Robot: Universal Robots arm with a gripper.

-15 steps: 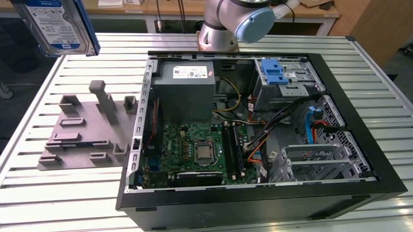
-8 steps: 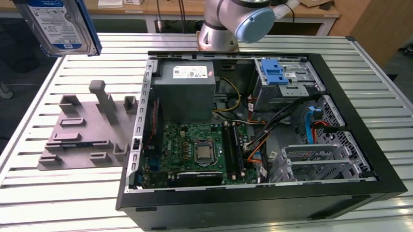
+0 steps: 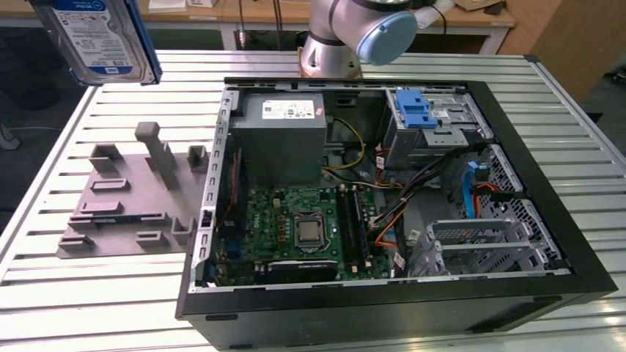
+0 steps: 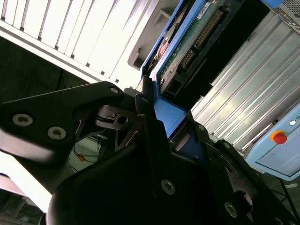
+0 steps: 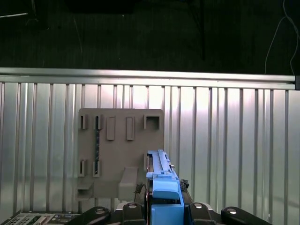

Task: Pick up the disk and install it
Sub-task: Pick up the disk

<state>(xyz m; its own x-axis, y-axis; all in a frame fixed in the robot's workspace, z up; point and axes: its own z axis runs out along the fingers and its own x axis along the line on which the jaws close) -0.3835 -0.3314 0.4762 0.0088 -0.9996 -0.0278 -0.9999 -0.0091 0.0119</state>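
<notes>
In the exterior view the disk (image 3: 98,40) hangs in the air at about 10 o'clock, well above the slatted metal worktop (image 3: 59,117). Its blue-and-white label faces the camera and its upper part is cut off by the picture's edge. In both wrist views the black fingers (image 4: 147,126) are closed on the blue carrier frame (image 4: 172,116) at one end of the disk, so it stands on edge between them. The second wrist view shows the disk's green circuit-board side (image 4: 197,42).

Below the disk, at 9 o'clock from the computer case (image 3: 553,198), a grey fixture plate (image 3: 127,213) lies flat on the worktop. It has raised posts and several slots, and what sits in the slots is hard to make out. In the first wrist view the same plate (image 5: 122,154) lies beneath the held disk (image 5: 161,180).

The case lies open on its side. Inside it, a grey power supply (image 3: 281,139) sits at 11 o'clock and a green motherboard (image 3: 293,235) with its processor (image 3: 309,233) sits at 7 o'clock. A grey drive bay with a blue latch (image 3: 423,110) is at 1 o'clock, and orange and blue cables (image 3: 470,192) trail at 3 o'clock.

The arm (image 3: 367,29) rises behind the case at 12 o'clock, cut off by the picture's edge.
</notes>
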